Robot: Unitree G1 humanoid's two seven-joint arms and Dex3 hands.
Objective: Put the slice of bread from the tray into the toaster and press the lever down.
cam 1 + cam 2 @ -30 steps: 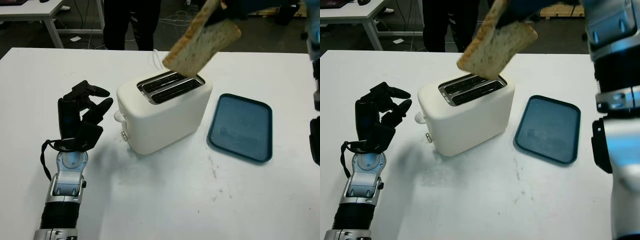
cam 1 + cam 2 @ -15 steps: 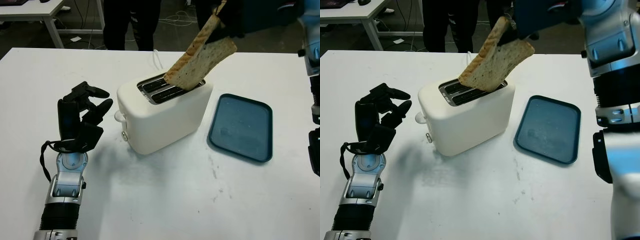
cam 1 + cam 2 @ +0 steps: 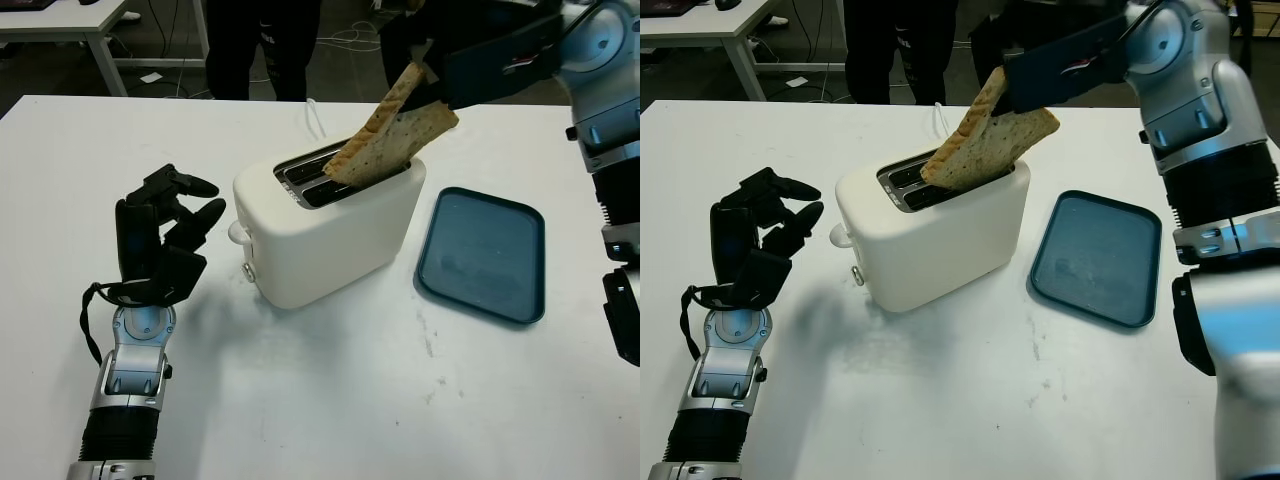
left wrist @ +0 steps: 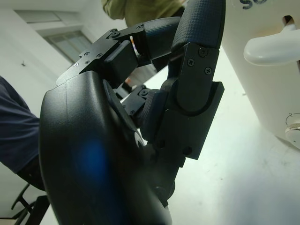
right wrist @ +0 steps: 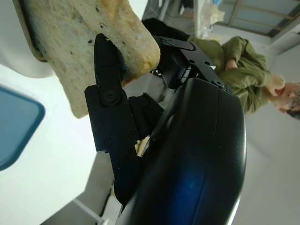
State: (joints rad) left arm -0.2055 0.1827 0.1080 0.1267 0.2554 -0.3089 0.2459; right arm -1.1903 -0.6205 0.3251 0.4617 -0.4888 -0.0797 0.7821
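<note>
Smooth white plastic toaster [image 3: 335, 235], speckled porous bread [image 3: 395, 135]

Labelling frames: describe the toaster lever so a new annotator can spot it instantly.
Start at the white toaster mid-table, left of the blue tray. On its end facing the left hand, the lever is a rounded white knob sticking out, above a smaller round dial.

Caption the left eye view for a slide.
Right hand lowers a seeded bread slice into the white toaster beside a dark blue tray.
</note>
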